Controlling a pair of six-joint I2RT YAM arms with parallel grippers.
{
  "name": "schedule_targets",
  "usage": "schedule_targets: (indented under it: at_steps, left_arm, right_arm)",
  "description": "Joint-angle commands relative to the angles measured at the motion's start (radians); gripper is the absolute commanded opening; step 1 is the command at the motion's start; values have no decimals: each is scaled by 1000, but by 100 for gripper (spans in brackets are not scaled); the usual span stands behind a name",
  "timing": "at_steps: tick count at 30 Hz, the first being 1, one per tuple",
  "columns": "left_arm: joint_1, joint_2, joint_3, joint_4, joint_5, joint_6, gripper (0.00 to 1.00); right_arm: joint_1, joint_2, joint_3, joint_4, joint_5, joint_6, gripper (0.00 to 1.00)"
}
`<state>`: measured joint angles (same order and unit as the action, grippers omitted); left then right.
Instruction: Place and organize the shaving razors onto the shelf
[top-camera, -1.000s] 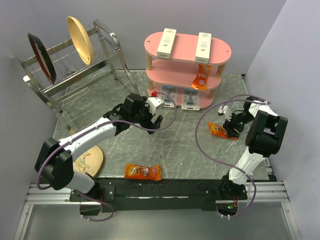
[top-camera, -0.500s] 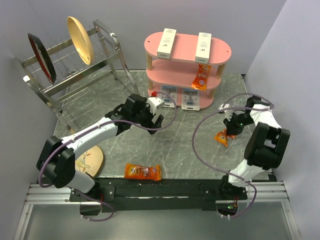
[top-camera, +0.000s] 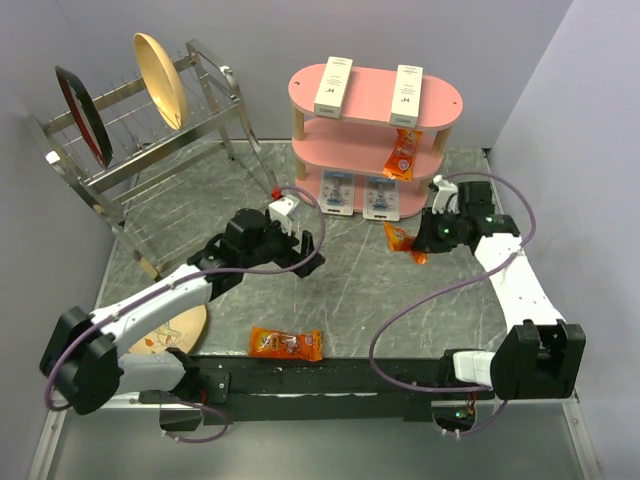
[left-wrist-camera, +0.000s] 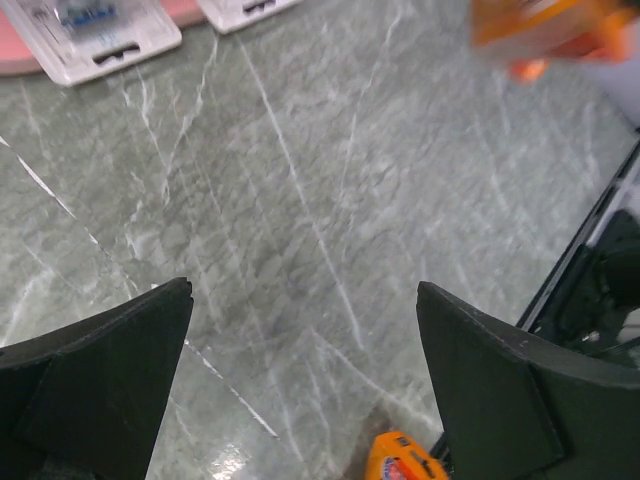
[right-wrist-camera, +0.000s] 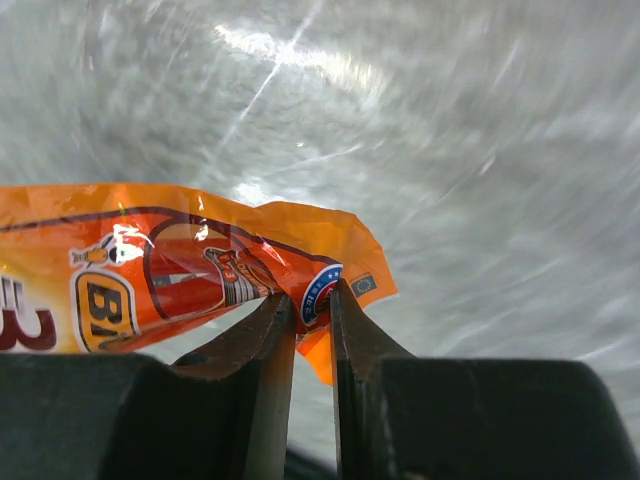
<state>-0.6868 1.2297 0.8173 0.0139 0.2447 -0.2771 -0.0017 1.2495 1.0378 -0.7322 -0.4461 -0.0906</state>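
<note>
Two razor blister packs (top-camera: 339, 190) (top-camera: 381, 197) lie side by side on the bottom board of the pink shelf (top-camera: 352, 148); their near edges show at the top of the left wrist view (left-wrist-camera: 90, 30) (left-wrist-camera: 245, 10). My left gripper (top-camera: 305, 250) is open and empty above the marble table, in front of and left of the shelf. My right gripper (top-camera: 420, 240) is shut on the corner of an orange snack packet (right-wrist-camera: 160, 275) and holds it off the table, right of the razor packs (top-camera: 400, 238).
Two white boxes (top-camera: 333, 84) (top-camera: 406, 96) stand on the shelf's top board and an orange packet (top-camera: 402, 155) on the middle one. Another orange packet (top-camera: 285, 344) lies near the front edge. A wire dish rack (top-camera: 140, 140) stands at back left, a wooden plate (top-camera: 170, 325) front left.
My right gripper has lifted the orange packet off the table and carried it left toward the shelf. My left gripper has moved only a little.
</note>
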Motion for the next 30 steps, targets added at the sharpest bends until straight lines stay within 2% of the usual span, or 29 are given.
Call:
schedule_targets:
  at_steps: [1, 2, 3, 4, 7, 11, 12, 15, 20, 21, 24, 28, 30]
  left_arm:
    - [-11, -68, -24, 23, -36, -114, 99]
    - [-14, -59, -47, 43, -16, -144, 99]
    - [-22, -50, -58, 63, 1, -178, 99]
    - [-26, -39, -70, 79, 8, -256, 99]
    - [-43, 13, -124, 170, 36, -433, 99]
    - [-53, 111, -197, 315, 48, -580, 99]
    - [-56, 129, -207, 402, 57, -640, 96]
    - [-95, 226, -189, 484, 82, -688, 91]
    - [-137, 391, -129, 457, 96, -764, 83]
    - [-128, 404, -133, 468, 106, -786, 78]
    - [-115, 396, -187, 518, 99, -838, 73]
    - [-115, 398, -240, 593, 88, -875, 74]
    - [-118, 441, -241, 661, 128, -884, 73]
  right_arm:
    - [167, -36, -90, 63, 196, 555, 33]
    - [193, -41, -105, 82, 210, 604, 42]
    - [218, -36, -132, 123, 161, 697, 48]
    - [245, -18, -143, 151, 129, 739, 59]
    - [262, 5, -142, 231, 78, 807, 71]
    - [169, -50, -94, 176, 83, 732, 71]
    - [139, -65, -96, 156, 78, 683, 71]
    - [31, -136, -126, 127, 84, 603, 70]
    - [-104, -203, -214, 119, 52, 611, 70]
    - [-127, -212, -232, 126, 44, 615, 70]
    - [-144, -208, -232, 131, 34, 612, 70]
    - [-175, -188, -208, 137, 26, 611, 69]
    - [-179, -173, -194, 145, 24, 615, 69]
